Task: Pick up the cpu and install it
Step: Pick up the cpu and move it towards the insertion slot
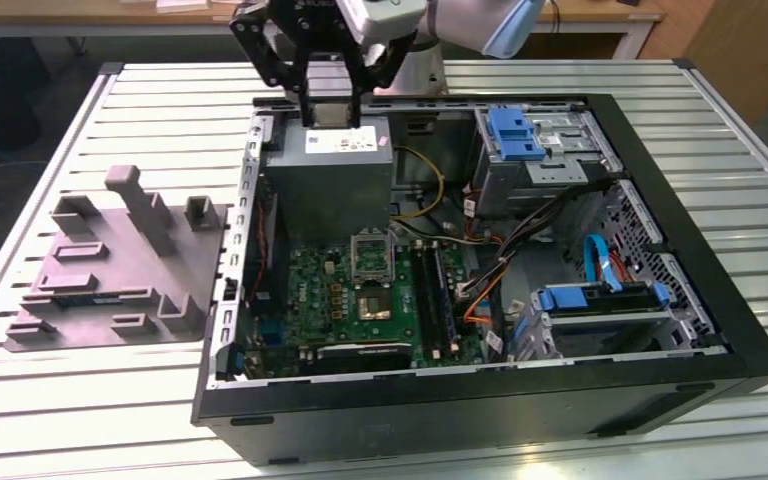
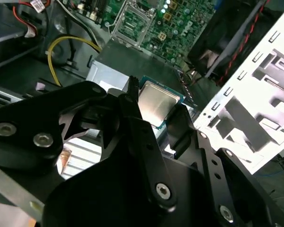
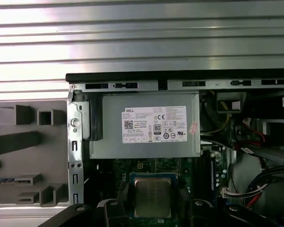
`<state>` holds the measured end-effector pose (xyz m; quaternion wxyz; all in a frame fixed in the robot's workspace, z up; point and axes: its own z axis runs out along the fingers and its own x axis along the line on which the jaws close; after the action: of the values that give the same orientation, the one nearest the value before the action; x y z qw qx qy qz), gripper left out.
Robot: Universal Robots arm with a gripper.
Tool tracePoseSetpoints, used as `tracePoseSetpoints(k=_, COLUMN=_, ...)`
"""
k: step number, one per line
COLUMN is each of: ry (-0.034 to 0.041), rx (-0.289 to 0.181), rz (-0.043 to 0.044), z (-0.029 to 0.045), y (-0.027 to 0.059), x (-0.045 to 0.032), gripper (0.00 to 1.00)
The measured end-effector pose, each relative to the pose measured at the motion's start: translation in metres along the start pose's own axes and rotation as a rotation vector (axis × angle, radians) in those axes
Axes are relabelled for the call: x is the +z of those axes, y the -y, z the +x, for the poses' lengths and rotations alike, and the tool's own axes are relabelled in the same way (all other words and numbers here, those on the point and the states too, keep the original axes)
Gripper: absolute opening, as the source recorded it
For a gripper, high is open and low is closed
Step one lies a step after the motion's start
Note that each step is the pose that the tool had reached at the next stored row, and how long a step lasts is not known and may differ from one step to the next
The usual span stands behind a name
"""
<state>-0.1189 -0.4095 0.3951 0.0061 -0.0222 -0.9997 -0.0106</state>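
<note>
My gripper (image 1: 332,118) hangs above the back edge of the open computer case (image 1: 704,330), over the grey power supply box (image 1: 328,185). It is shut on the cpu (image 1: 332,106), a small flat silvery square held by two opposite edges. In both wrist views the cpu (image 2: 155,103) (image 3: 152,196) sits level between the black fingers (image 2: 128,97). The motherboard's socket (image 1: 379,302) lies lower in the case, with its metal frame (image 1: 371,246) swung open; the second wrist view shows this frame (image 2: 132,21) beyond the cpu.
A grey moulded parts holder (image 1: 111,270) lies on the slatted table (image 1: 117,410) at the exterior view's left of the case. Inside the case are drive cages with blue clips (image 1: 515,135), (image 1: 598,298), loose cables (image 1: 518,240) and memory slots (image 1: 438,290).
</note>
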Motion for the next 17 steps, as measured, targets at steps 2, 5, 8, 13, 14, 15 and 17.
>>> tracePoseSetpoints(k=2, ry=-0.0001, rx=0.000, rz=0.0001, z=-0.0028, y=0.0040, x=0.0004, gripper=0.47)
tracePoseSetpoints(k=5, ry=0.0000, rx=0.000, rz=0.0001, z=-0.0058, y=0.0139, x=0.0021, gripper=0.47)
tracePoseSetpoints(k=8, ry=0.0001, rx=0.000, rz=-0.0002, z=-0.0136, y=0.0187, x=0.0040, gripper=0.47)
tracePoseSetpoints(k=13, ry=0.0000, rx=0.000, rz=0.0000, z=-0.0292, y=0.0228, x=0.0081, gripper=0.47)
tracePoseSetpoints(k=14, ry=-0.0001, rx=0.000, rz=0.0001, z=-0.0299, y=0.0234, x=0.0086, gripper=0.47)
tracePoseSetpoints(k=15, ry=-0.0001, rx=0.000, rz=0.0002, z=-0.0299, y=0.0235, x=0.0087, gripper=0.47)
tracePoseSetpoints(k=17, ry=-0.0001, rx=0.000, rz=0.0002, z=-0.0300, y=0.0236, x=0.0087, gripper=0.47)
